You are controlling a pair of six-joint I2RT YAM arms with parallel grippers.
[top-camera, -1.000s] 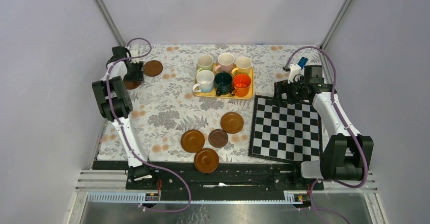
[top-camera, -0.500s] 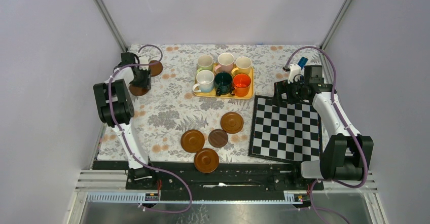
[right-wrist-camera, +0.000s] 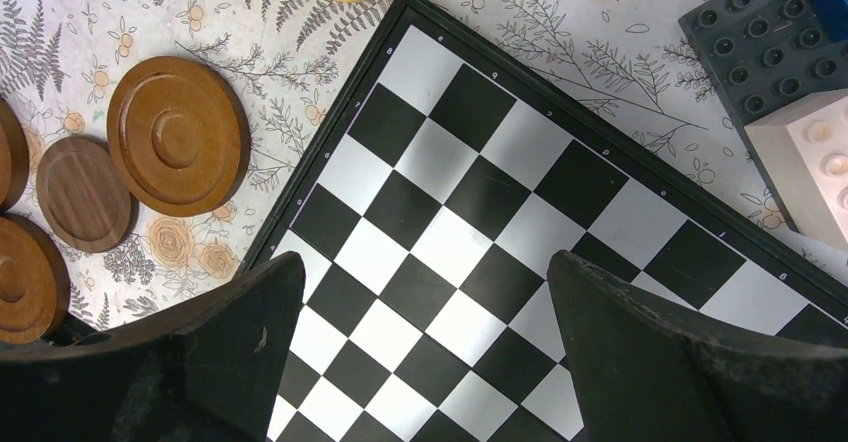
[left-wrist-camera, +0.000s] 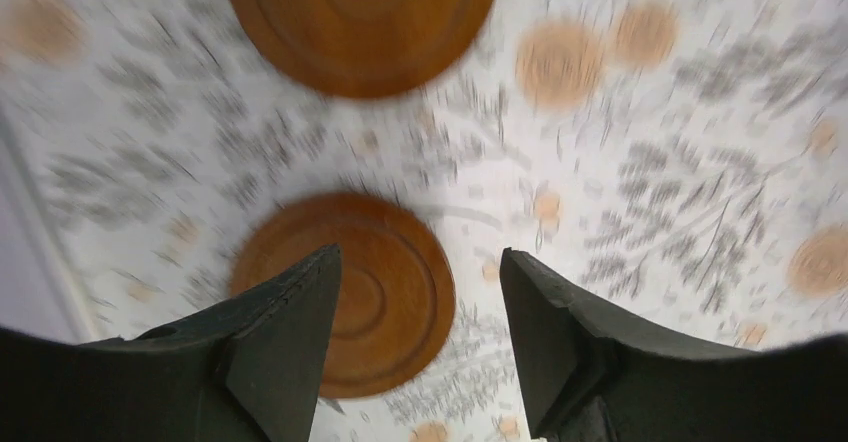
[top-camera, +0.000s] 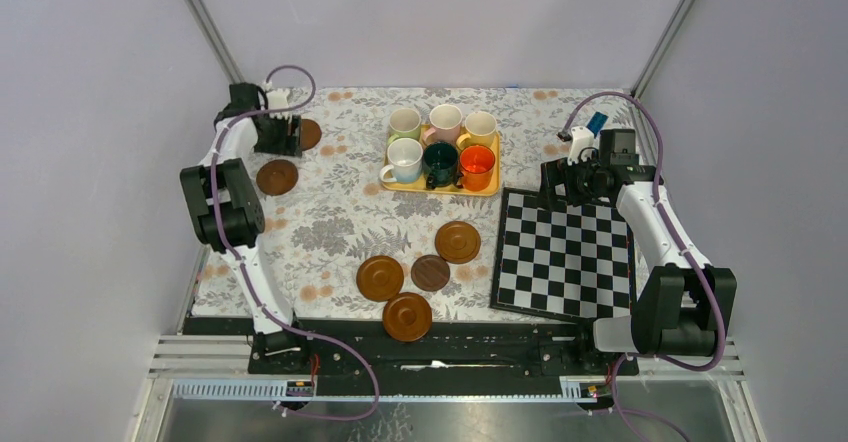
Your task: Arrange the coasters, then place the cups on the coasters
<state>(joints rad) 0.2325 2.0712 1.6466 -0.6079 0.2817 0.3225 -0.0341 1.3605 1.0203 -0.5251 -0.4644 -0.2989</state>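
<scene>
Right now, left hand [left-wrist-camera: 417,255]: jaws part open, nothing gripped, hovering at 10 o'clock of the counter [top-camera: 330,212].
Far-left coasters: two; one coaster [top-camera: 277,176] lies flat just at 6 o'clock of the left hand, second coaster [top-camera: 311,134] at its 3 o'clock, partly hidden by it.
Near coasters: four close together at 6 o'clock of the counter; light coaster [top-camera: 457,242], dark coaster [top-camera: 430,272], reddish coaster [top-camera: 380,277], nearest coaster [top-camera: 407,316].
Cups [top-camera: 441,145]: six, all on the yellow tray [top-camera: 440,188] at 12 o'clock, two rows of three.
Right hand [right-wrist-camera: 425,260]: jaws wide, empty, over the far-left corner of the chequered board [top-camera: 565,257] at 3 o'clock.
Wrist view, left: blurred; both far-left coasters flat on the counter.
</scene>
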